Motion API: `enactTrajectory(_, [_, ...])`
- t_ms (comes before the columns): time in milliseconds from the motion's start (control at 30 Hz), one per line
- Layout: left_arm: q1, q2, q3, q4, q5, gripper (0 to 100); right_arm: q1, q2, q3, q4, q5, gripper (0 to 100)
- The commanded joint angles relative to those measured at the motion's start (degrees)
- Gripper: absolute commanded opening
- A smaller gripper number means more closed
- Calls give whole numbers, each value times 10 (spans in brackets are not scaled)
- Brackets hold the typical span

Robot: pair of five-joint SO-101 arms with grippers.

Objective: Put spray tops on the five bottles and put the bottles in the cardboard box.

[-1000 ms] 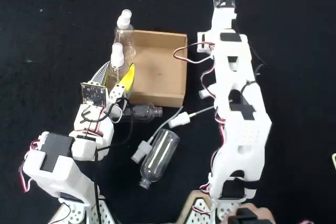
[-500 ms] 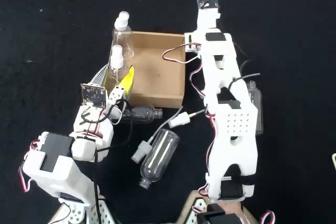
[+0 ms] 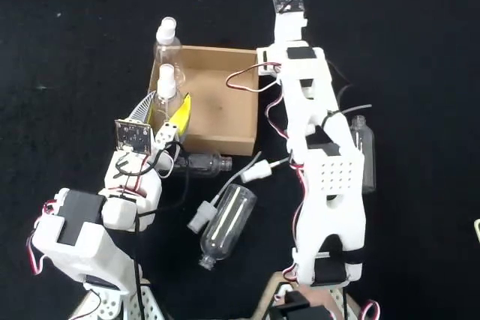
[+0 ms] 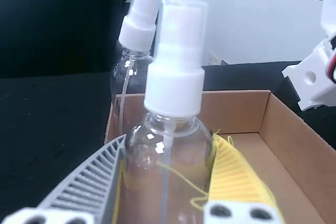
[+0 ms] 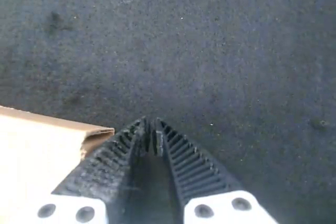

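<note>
Left claw (image 3: 169, 104) clamped on capped bottle (image 4: 168, 150) (upright), at cardboard box (image 3: 225, 106) wall; right claw (image 5: 150, 130) together

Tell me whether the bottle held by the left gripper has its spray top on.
On: a white spray top caps the neck of the upright bottle clamped in the left gripper, its dip tube hanging inside.
</note>
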Motion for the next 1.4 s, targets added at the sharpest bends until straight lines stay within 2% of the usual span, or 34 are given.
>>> enactTrajectory(0, [-3,-9,2,-12,-4,29,-16,-9,-45,2,1,11])
enactTrajectory(367, [-3,-9,6,-12,-3,29,-14,-10,-53,3,-3,11])
enactTrajectory(600, [-7,-9,-47,-8,-4,30,4,-35,-50,7,-4,11])
enactTrajectory(833, [-7,-4,-78,-6,-4,35,31,-93,-49,62,-4,11])
enactTrajectory(1000, [-7,-3,-78,-5,0,183,52,-132,-49,114,-4,11])
enactTrajectory(1033, [-7,-3,-78,2,0,187,58,-141,-49,127,-4,11])
enactTrajectory(1233, [-24,-3,-133,60,0,66,80,-186,-48,212,-4,11])
enactTrajectory(1367, [-29,-3,-149,84,0,55,93,-206,-48,278,-4,11])
